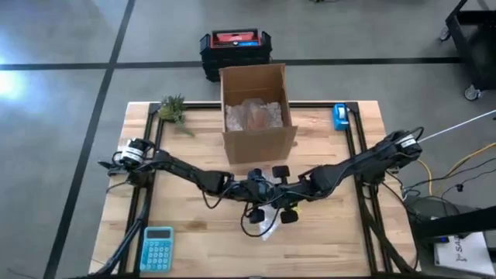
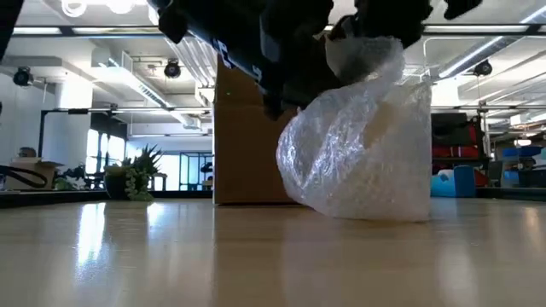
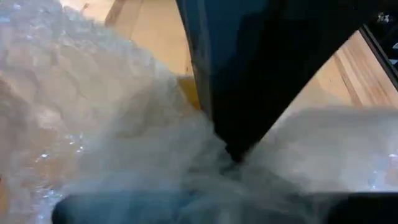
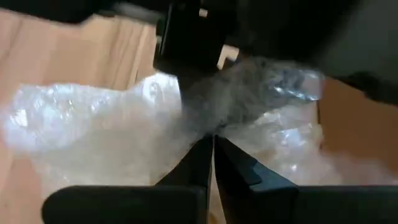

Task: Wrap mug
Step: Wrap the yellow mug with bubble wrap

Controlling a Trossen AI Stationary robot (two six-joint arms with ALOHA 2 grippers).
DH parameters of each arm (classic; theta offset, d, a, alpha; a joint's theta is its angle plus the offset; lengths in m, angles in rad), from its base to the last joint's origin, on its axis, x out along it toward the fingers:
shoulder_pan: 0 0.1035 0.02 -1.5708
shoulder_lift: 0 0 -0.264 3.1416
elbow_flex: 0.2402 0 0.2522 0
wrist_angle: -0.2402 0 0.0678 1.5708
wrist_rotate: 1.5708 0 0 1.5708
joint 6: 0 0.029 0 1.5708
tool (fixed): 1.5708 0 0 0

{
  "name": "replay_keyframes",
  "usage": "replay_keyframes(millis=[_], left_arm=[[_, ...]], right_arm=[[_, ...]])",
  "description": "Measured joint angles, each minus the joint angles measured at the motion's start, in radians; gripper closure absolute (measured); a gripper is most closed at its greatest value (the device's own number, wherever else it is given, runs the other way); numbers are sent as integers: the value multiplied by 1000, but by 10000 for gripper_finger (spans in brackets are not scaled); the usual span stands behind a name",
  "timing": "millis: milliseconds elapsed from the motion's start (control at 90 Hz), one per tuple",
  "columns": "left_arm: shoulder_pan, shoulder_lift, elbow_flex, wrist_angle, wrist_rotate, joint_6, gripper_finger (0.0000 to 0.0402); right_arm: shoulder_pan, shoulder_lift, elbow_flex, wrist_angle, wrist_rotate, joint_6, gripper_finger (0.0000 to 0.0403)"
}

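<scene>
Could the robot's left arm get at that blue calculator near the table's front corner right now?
Probably not at once. The calculator lies bare on the left arm's side, with nothing over it, but the left gripper is busy at the bubble wrap bundle mid-table, beside the right gripper.

On the worktop (image 1: 325, 240) stand one cardboard box (image 1: 257, 116), one bubble-wrap bundle (image 2: 363, 141), one blue calculator (image 1: 156, 249), one small plant (image 1: 173, 110), one tape dispenser (image 1: 340, 116), with two arms meeting mid-frame.

Two dark jointed arms, silver-collared bases, trailing black cables.
</scene>
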Motion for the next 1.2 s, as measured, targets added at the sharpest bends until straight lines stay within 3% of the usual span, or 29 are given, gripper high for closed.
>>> replay_keyframes(millis=[444,611,844,1022,1200], left_arm=[[-44,-146,60,-298,7,-43,401],[-58,-171,58,-377,-41,-73,401],[-70,-80,4,-275,46,-99,401],[-65,-42,17,-123,2,-44,401],[-65,-81,52,-124,-76,63,401]], right_arm=[[-19,32,-90,4,0,62,401],[-19,32,-97,30,-1,63,401],[-19,32,-98,41,-1,61,401],[-19,32,-99,48,-2,62,401],[-19,32,-99,49,-1,61,401]])
